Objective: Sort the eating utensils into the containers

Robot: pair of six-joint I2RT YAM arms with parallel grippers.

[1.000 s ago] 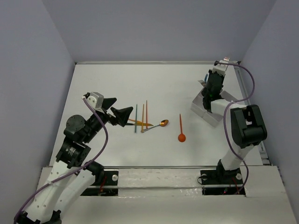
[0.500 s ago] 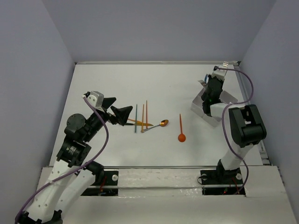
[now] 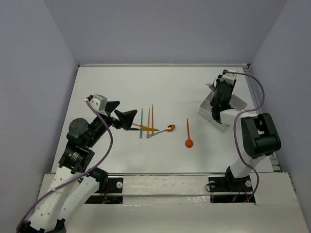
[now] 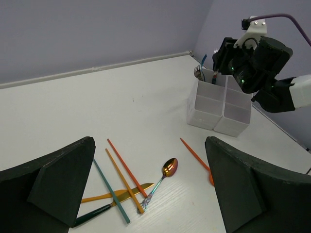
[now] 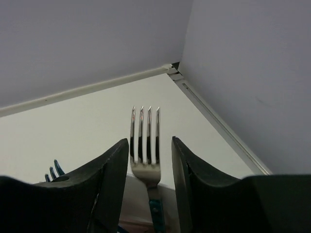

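- Far to the left of the white divided box [image 3: 214, 115], the left gripper [image 3: 121, 112] hangs with its jaws wide and nothing between them. It has no part in this step, and I judge it is best kept where it is.
- Left of the box, well apart from it, lie the green stick [image 3: 141, 123], 2 orange sticks [image 3: 150, 118], the coppery spoon [image 3: 169, 128] and, nearest the box, the orange plastic spoon [image 3: 188, 142]. All are yet to be sorted.
- Over the box's far end, the right gripper [image 5: 149, 145] stands with its jaws partly open around the silver-tined fork [image 5: 145, 130]. The fork is upright in a far compartment, and a gap shows at its right side, so it looks let go.
- Beside it in the box, blue tines [image 5: 54, 170] show.
- Step in hand, as I judge it: letting the fork go. Part the jaws wider until both clear it, then rise straight up; a sideways pull could drag the fork out or tip the box.
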